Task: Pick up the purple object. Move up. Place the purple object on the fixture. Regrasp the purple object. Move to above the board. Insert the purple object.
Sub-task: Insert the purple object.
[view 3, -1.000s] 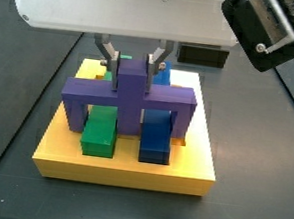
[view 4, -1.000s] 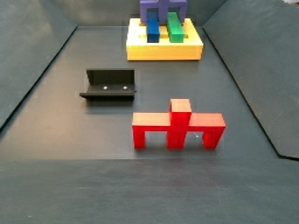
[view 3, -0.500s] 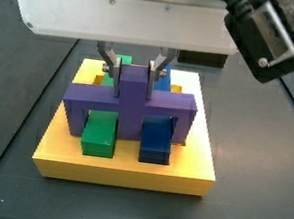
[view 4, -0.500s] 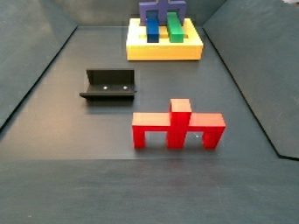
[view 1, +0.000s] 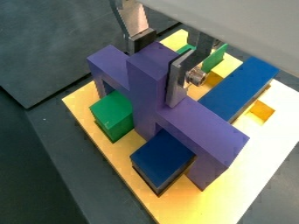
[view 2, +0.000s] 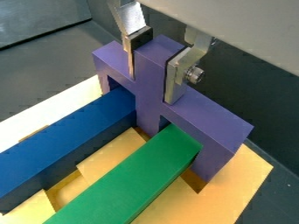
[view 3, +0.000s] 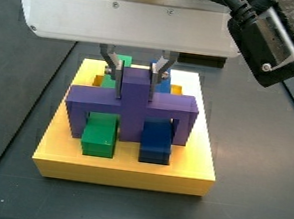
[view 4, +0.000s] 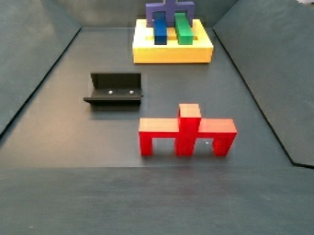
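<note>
A: What is lying nearest the camera in the side view with the dark floor?

B: A red piece [view 4: 186,134] is standing at lower centre. The fixture [view 4: 114,90] is sitting left of centre behind it, well apart. The board [view 4: 172,48] is resting at the top, bearing the purple object [view 4: 168,13].

A: Where is the gripper?

B: The gripper [view 3: 136,64] is hanging above the board's centre, under the white housing filling the upper frame. Its fingers [view 1: 181,70] are pressing on both sides of the purple object's [view 1: 162,101] upright stem (silver plates flat against the purple faces in both wrist views).

A: How is the purple object sitting?

B: It is straddling the green bar [view 3: 100,131] and the blue bar [view 3: 155,139], which are showing beneath its bridge. Its legs are reaching down at the bars' outer sides to the board [view 3: 124,167]; whether they are fully seated cannot be told.
</note>
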